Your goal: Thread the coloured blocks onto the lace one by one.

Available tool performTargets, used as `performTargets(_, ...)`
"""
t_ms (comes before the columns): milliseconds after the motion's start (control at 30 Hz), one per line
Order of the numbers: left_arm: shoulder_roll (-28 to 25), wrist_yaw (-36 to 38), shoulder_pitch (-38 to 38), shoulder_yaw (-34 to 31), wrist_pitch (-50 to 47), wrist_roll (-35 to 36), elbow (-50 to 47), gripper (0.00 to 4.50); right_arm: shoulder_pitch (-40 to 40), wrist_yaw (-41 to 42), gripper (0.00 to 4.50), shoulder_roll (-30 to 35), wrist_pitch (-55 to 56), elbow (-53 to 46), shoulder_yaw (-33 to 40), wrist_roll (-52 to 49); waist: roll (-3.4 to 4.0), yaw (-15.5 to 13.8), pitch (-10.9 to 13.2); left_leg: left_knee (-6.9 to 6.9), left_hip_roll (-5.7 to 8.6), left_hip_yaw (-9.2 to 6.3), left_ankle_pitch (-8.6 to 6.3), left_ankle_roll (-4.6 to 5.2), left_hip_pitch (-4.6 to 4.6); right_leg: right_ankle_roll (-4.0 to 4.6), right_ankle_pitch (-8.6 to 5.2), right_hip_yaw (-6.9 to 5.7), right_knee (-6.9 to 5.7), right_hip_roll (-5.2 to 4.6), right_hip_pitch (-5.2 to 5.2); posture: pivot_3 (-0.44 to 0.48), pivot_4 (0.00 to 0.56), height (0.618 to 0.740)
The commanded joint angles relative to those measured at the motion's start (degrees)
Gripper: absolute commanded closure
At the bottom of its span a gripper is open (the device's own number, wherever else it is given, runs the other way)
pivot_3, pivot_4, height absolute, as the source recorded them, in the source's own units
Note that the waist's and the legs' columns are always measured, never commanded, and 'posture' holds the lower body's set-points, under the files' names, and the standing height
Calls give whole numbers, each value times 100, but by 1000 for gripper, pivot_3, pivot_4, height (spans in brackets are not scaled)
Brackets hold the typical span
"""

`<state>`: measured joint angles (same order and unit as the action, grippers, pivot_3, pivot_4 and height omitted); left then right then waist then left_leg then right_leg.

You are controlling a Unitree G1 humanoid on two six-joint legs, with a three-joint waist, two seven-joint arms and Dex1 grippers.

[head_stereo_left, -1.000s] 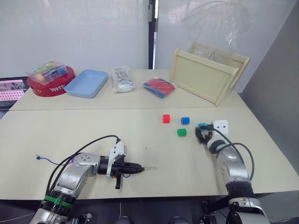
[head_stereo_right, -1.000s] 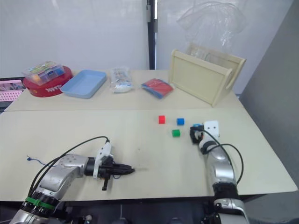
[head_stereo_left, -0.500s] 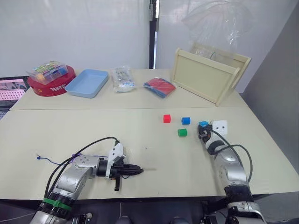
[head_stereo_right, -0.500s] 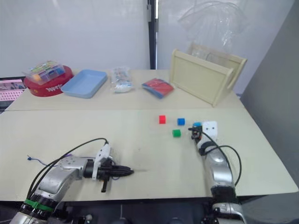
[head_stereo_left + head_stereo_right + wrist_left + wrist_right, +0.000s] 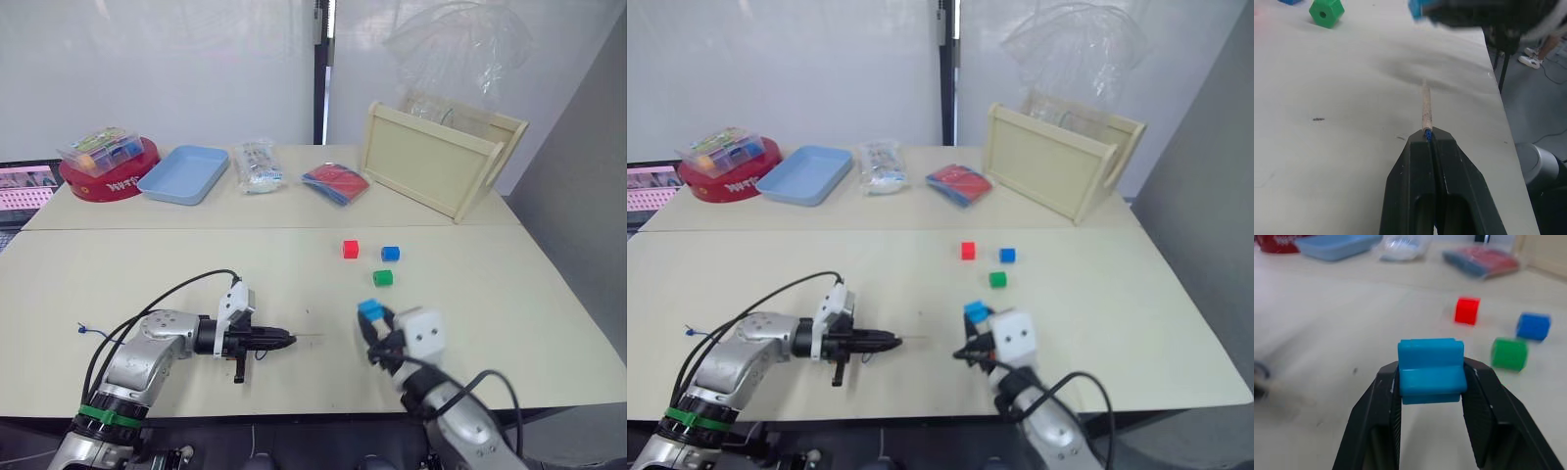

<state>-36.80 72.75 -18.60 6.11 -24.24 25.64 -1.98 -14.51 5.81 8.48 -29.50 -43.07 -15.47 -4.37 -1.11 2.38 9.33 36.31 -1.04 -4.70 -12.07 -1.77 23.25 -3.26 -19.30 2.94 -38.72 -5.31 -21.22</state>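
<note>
Lace gripped at left, cyan block gripped at right, both over the near table.

Left to right: the lace (image 5: 118,337) trails from a small knot at the table's left edge to the left gripper (image 5: 1427,137), whose jaws are closed together on the dark blue cord just behind the pale needle tip (image 5: 1425,106); the tip projects forward, pointing toward the right gripper. The right gripper (image 5: 1431,373) has its jaws clamped on the cyan block (image 5: 1431,369), held above the table (image 5: 196,264) a short gap from the needle tip. Farther back, resting on the table and apart from one another, are the red cube (image 5: 350,249), green block (image 5: 382,278) and blue block (image 5: 390,254).
</note>
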Motion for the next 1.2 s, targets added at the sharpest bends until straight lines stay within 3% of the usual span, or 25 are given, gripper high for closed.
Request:
performTargets(33, -134, 78, -94, -117, -133, 162, -237, 4500, -210, -83, 3335, -94, 128, 111, 12, -7, 0, 1, 0, -1, -1, -1, 0, 0, -1, 0, 0, 0, 0, 2, -1, 0, 150, 740)
performTargets(433, -282, 40, -227, -68, -391, 230, -438, 4500, -141, 276, 3335, -276, -230, 610, -108, -475, -1, 4, 1, -5, -3, -1, 0, 0, -2, 1, 0, 0, 0, 2, -2, 0, 150, 740)
performTargets(500, -265, 9, -213, -52, -428, 232, -500, 4500, -118, 312, 2275, -226, -183, 564, -104, -480, -1, 6, 1, -5, -3, -1, 0, 0, -3, 1, 0, 0, 0, 3, -2, 0, 150, 740)
performTargets(600, -244, -26, -186, -34, -458, 216, -550, 4500, -54, 449, 1151, -61, -159, 416, -4, -492, 0, 5, 1, -5, -3, -1, 0, 0, -2, 1, 0, 0, -1, 3, -3, 0, 150, 740)
performTargets(733, -227, -63, -123, -14, -457, 194, -586, 4500, 4, 976, 15, 593, -273, 90, 247, -607, -1, 2, 1, -4, -2, 0, 0, 0, 0, 1, 0, 0, 0, 2, -2, 0, 150, 740)
performTargets(867, -182, -75, -99, 52, -421, 176, -598, 4500, 338, 1818, 15, 1535, -391, -55, 574, -966, -1, 1, 1, -2, -2, 0, 0, 0, -1, 0, 0, -1, 1, 3, 0, 0, 150, 740)
performTargets(1000, -127, 25, -136, 168, -312, 150, -531, 4500, 1114, 3194, 15, 2726, -229, 529, 977, -1393, -4, 3, 2, 2, -1, 2, 0, 0, -2, 0, 0, 0, 5, 3, 6, 0, 150, 740)
performTargets(1100, -123, 65, -87, 215, -232, 123, -516, 4500, 1986, 4266, 15, 3348, 64, 1254, 788, -1473, -4, 10, 2, 2, -2, 0, 0, 0, -3, 1, 0, -3, 5, 4, 8, 0, 150, 740)
performTargets(1200, -132, 79, -52, 229, -170, 109, -497, 4500, 2789, 5071, 15, 3559, 438, 2005, 375, -1304, -4, 12, 2, 6, -2, 1, 0, 1, -1, 1, 0, -2, 7, 4, 8, 0, 150, 740)
